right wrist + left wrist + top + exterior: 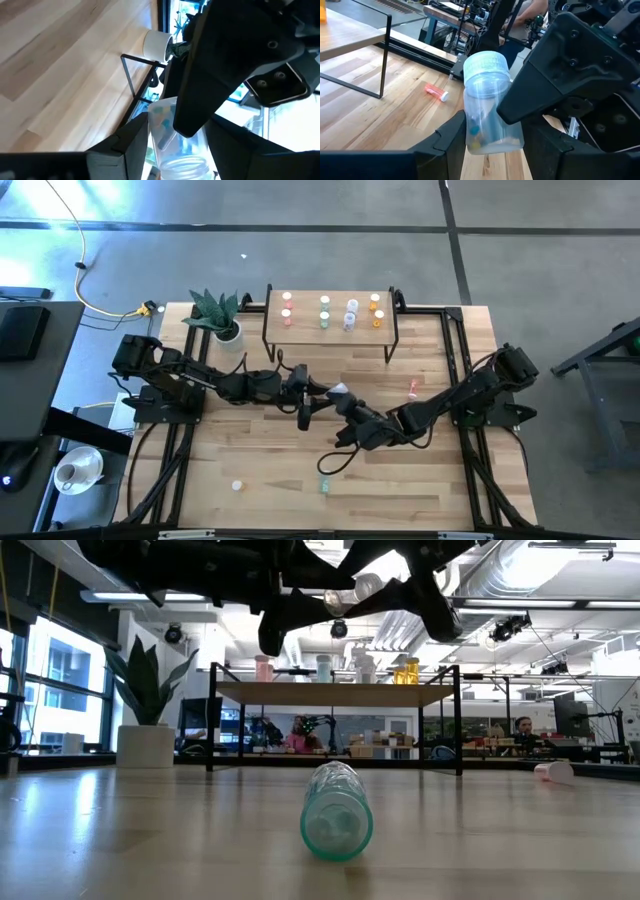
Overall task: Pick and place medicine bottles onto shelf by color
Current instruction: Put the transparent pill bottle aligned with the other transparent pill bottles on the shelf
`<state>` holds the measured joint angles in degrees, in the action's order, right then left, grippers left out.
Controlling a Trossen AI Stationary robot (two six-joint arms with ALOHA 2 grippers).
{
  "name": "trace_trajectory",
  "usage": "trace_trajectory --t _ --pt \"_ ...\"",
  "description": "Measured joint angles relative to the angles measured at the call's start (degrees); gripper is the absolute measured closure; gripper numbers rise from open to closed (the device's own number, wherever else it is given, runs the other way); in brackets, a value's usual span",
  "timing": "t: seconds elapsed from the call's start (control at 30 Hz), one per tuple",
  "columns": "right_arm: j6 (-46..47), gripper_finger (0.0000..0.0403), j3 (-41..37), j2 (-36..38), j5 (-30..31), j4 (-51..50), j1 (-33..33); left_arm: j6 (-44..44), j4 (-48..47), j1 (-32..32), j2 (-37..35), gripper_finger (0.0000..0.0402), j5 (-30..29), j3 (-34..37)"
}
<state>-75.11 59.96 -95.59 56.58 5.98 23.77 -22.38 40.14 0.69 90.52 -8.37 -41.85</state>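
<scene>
A clear bottle with a white cap is held in the air above the table's middle, between my two grippers. My left gripper comes from the left and is shut on the bottle's base end. My right gripper comes from the right and is opening around its cap end. The shelf stands at the far edge with pink, green, clear-white and orange bottles upright on it. A pink bottle, a green one and an orange one lie on the table. My left gripper pinches the clear bottle's lower body near its base between its two fingers. The fingers come roughly level from the table's left. The bottle is lifted clear of the table, its cap pointing away toward the right gripper. My right gripper has the same bottle's cap end between its two fingers, coming from the table's right. The left gripper's finger covers part of the bottle, so the exact place of contact is hidden.
A potted plant stands at the far left beside the shelf. In the low view the green bottle lies on its side near the front edge, and the pink one lies at the right. People sit in the room beyond.
</scene>
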Motion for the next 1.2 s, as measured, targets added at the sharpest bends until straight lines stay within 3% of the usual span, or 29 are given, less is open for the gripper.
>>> trace_trajectory --t 0.43,0.8,1.2 --pt "4.3 0.0198 0.0 0.0 0.9 -0.1 1.8 0.1 0.1 0.0 0.0 0.0247 0.0 0.0" --pt "4.6 0.0198 0.0 0.0 8.8 5.1 5.5 4.3 0.1 0.6 -0.1 0.0248 -0.7 0.0" --pt "1.7 0.0198 0.0 4.6 14.4 17.9 0.9 9.6 0.8 8.7 -1.7 0.0247 4.8 -0.2"
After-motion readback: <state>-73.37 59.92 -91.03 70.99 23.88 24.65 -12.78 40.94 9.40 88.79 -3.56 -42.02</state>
